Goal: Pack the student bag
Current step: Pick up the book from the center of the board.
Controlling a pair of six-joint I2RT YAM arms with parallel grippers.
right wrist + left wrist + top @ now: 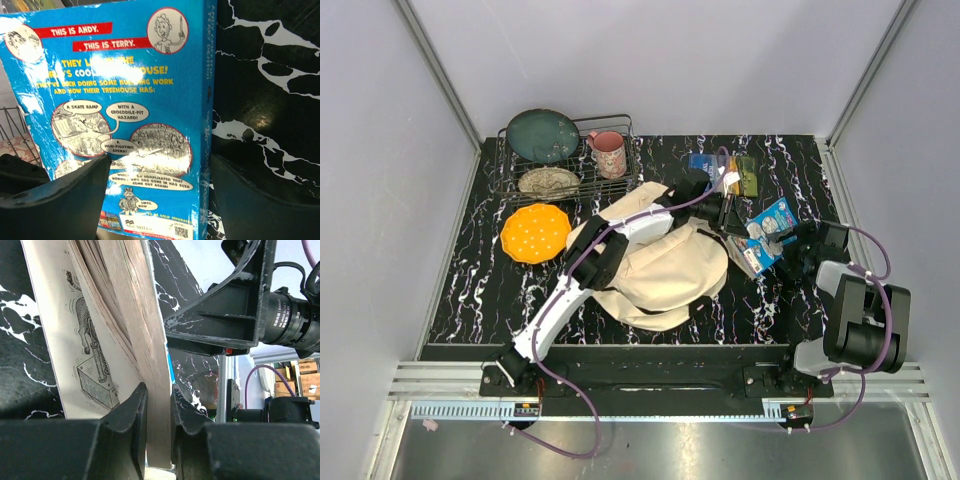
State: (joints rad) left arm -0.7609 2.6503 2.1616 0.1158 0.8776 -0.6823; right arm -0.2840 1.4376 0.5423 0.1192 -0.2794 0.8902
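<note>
Packing looks barely begun: the bag (660, 268) lies mid-table, and its inside cannot be seen.

Right of the bag, the right claw (160, 182) is spread either side of a blue book (125, 100). Only the left wrist view shows the left claw (157, 395) clamped on book pages. Only the top view shows spare books (722, 170) unpacked beyond the bag.
</note>
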